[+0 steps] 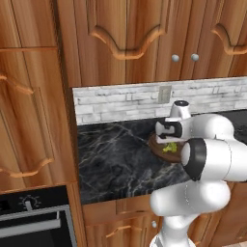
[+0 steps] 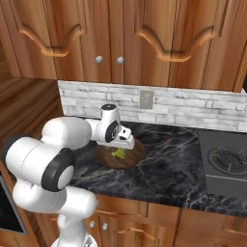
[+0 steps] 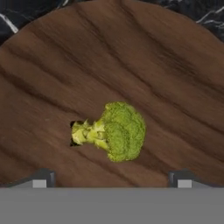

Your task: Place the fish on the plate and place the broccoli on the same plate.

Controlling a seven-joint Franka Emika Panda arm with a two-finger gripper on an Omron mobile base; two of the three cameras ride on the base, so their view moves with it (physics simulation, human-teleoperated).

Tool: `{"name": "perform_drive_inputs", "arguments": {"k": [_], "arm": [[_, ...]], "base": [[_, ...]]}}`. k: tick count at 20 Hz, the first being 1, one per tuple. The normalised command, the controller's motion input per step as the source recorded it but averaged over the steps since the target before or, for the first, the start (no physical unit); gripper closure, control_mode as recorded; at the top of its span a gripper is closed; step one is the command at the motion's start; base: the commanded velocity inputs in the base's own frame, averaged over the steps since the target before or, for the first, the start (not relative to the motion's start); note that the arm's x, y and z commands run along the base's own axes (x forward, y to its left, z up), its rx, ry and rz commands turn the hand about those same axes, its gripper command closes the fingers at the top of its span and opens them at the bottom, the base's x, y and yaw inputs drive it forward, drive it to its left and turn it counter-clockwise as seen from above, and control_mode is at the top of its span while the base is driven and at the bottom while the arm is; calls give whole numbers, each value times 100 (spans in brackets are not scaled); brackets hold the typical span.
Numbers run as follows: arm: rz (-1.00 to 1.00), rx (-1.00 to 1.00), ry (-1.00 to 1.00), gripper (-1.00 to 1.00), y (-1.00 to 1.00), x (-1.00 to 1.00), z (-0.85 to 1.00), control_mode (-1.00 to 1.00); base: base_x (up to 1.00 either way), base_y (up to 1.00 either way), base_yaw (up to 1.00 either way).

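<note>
The broccoli (image 3: pixel 114 131) lies loose on the plate (image 3: pixel 175 87), which sits on the bench (image 2: pixel 169 178). The tool (image 3: pixel 112 181) hovers just above it, jaws wide and empty, apparently letting go. I can't spot the fish.

no readable text, labels or signs

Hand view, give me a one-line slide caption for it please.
Broccoli lying on the wooden plate, seen from directly above between the open gripper tips.
</note>
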Motion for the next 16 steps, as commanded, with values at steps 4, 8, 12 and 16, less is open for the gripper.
{"name": "perform_drive_inputs", "arguments": {"k": [4, 8, 12, 16], "arm": [[0, 0, 0, -100, -15, 15, -11, -100], [0, 0, 0, -100, -13, 1, -15, -100], [0, 0, 0, -100, 0, 7, -20, -100], [0, 0, 0, -100, 0, 8, -20, -100]], "base": [[0, 0, 0], [0, 0, 0], [0, 0, 0], [0, 0, 0]]}}
